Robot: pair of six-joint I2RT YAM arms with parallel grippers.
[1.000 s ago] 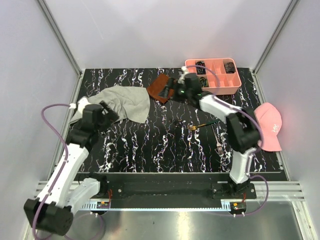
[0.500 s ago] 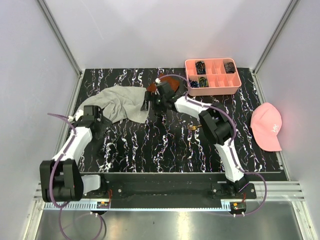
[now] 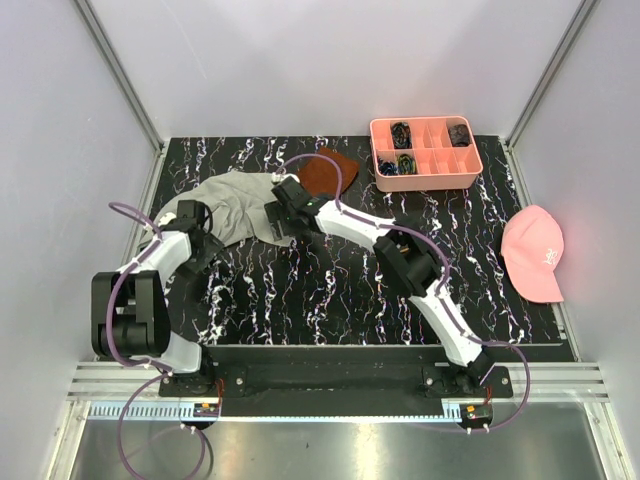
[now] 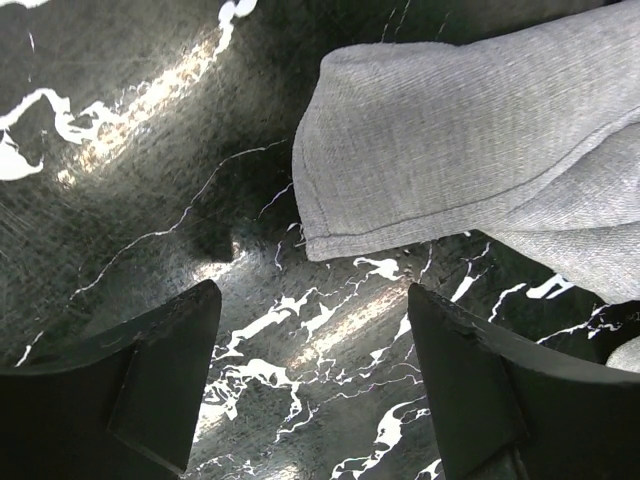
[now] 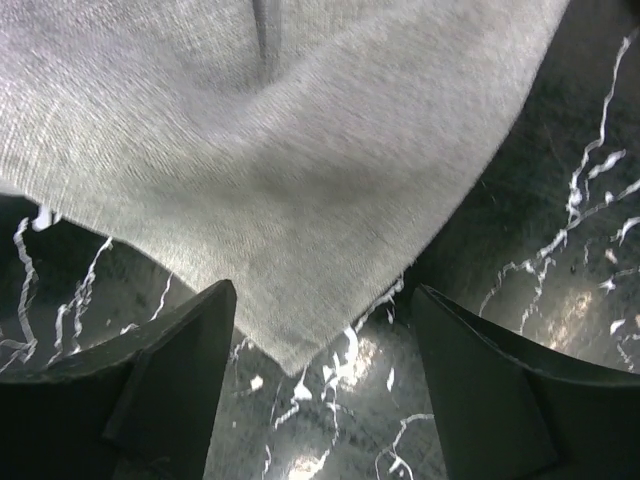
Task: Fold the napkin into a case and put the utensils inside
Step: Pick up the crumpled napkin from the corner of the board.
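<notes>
- White-walled booth, black marbled table (image 3: 330, 290) filling the floor of it.
- The napkin (image 3: 240, 200) is the biggest loose thing: a crumpled grey heap at the back left, not folded into any case yet (so we're at the very start, I'd say).
- It looks light, floppy and a bit grippy. It should drag and bunch rather than slide flat, so I'd grab it at the corners, not the middle.
- The left gripper (image 4: 312, 300) is spread wide with nothing in it. It's low over the table with the hemmed corner just ahead of its fingers.
- The right gripper (image 5: 325, 298) is also gaping and empty, and the pointed corner on its side pokes in between the fingers.
- A pink cap (image 3: 535, 252) is off to the right, a pink tray (image 3: 425, 180) is at the back, and a brown cloth (image 3: 325, 172) lies just beside the napkin.
- I can't spot the utensils in any view.
</notes>
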